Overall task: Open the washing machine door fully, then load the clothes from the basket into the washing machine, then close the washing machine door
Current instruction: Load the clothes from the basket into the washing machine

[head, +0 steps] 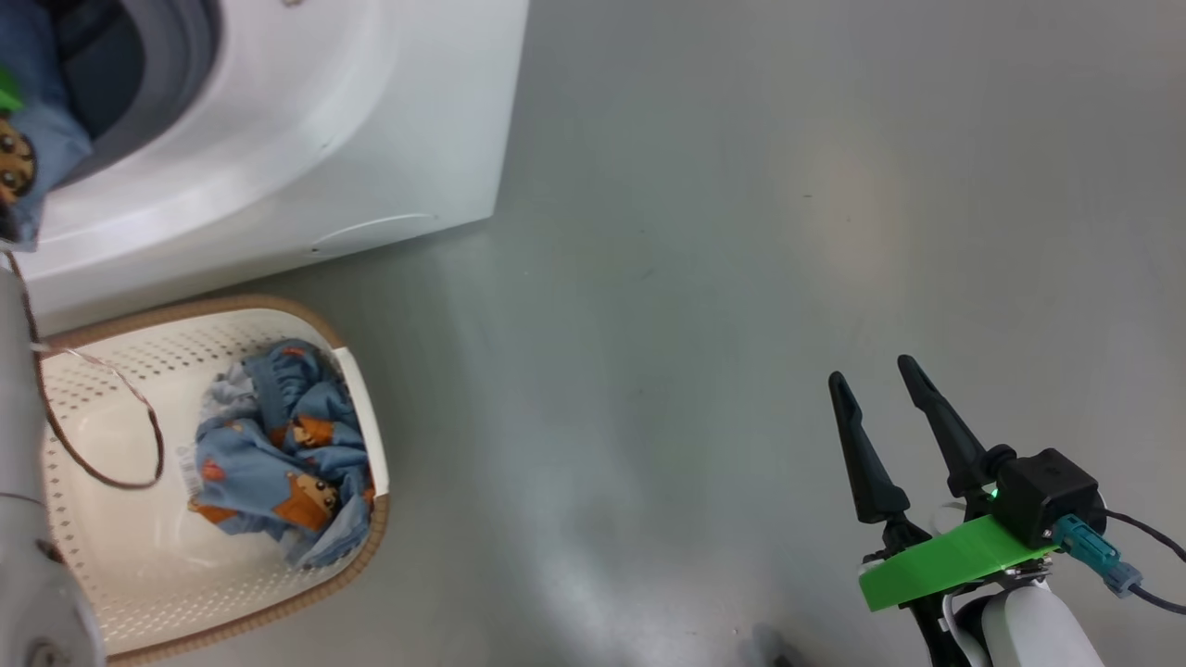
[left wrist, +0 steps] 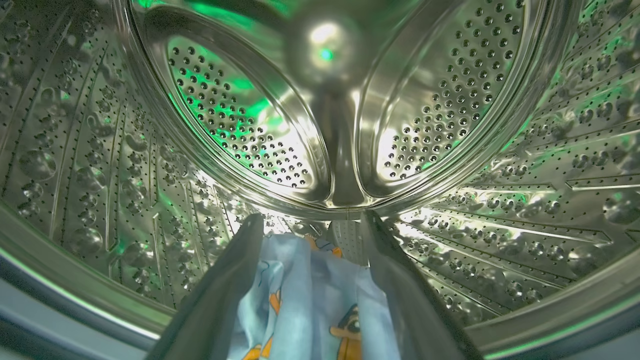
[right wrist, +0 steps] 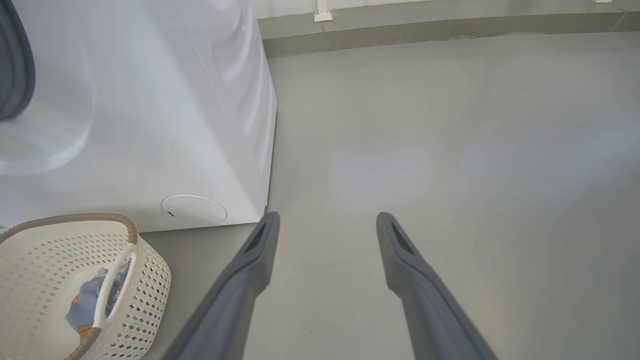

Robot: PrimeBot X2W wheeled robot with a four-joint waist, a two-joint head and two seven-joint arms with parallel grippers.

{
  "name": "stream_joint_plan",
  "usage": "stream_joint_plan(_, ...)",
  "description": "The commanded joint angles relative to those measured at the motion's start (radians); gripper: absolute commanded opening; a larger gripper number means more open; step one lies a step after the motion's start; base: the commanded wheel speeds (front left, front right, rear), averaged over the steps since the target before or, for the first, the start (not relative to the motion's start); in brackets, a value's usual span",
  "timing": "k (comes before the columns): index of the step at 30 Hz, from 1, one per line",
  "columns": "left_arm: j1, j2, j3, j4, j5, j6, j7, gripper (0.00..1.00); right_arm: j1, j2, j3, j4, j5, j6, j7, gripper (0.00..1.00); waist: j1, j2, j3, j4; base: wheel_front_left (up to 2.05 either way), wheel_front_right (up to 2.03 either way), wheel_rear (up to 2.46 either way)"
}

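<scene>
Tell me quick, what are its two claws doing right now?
Left claw: open, blue cartoon-print garment loose between its fingers, inside the drum.
Right claw: open, holding nothing.

A pale forearm (head: 23,574) hides the left of the basket (head: 361,417), and the washing machine (head: 306,139) runs off the head view's top edge. The clothes (left wrist: 310,295) between the left fingers (left wrist: 215,300) leave the wrist view's bottom edge; contact cannot be told.

The grey floor (head: 741,278) carries the washing machine (head: 324,139) and, just beside it, the basket (head: 185,345).
</scene>
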Motion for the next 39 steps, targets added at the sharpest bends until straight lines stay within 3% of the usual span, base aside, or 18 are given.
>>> stream_joint_plan(1,0.026,0.035,0.007,-0.025,-0.003,0.002,-0.004,1.0,-0.001,-0.012,0.02,-0.016,0.001,0.001,-0.005,1.0,0.0,0.0,-0.014,0.018,0.0,0.0,0.0)
stream_joint_plan(11,0.089,-0.047,-0.016,-0.063,-0.012,-0.027,-0.004,1.0,-0.015,-0.028,-0.006,-0.014,-0.007,0.001,-0.005,1.0,0.0,0.0,-0.028,0.095,0.0,0.0,0.0)
stream_joint_plan(21,0.261,-0.137,-0.057,-0.242,-0.018,-0.066,-0.004,1.0,-0.039,-0.049,-0.063,-0.038,-0.023,0.001,-0.005,1.0,0.0,0.0,-0.035,0.18,0.0,0.0,0.0)
stream_joint_plan(39,0.606,-0.169,-0.121,-0.558,-0.09,-0.049,-0.004,1.0,-0.033,-0.052,-0.091,-0.044,-0.03,0.001,-0.005,1.0,0.0,0.0,-0.053,0.228,0.0,0.0,0.0)
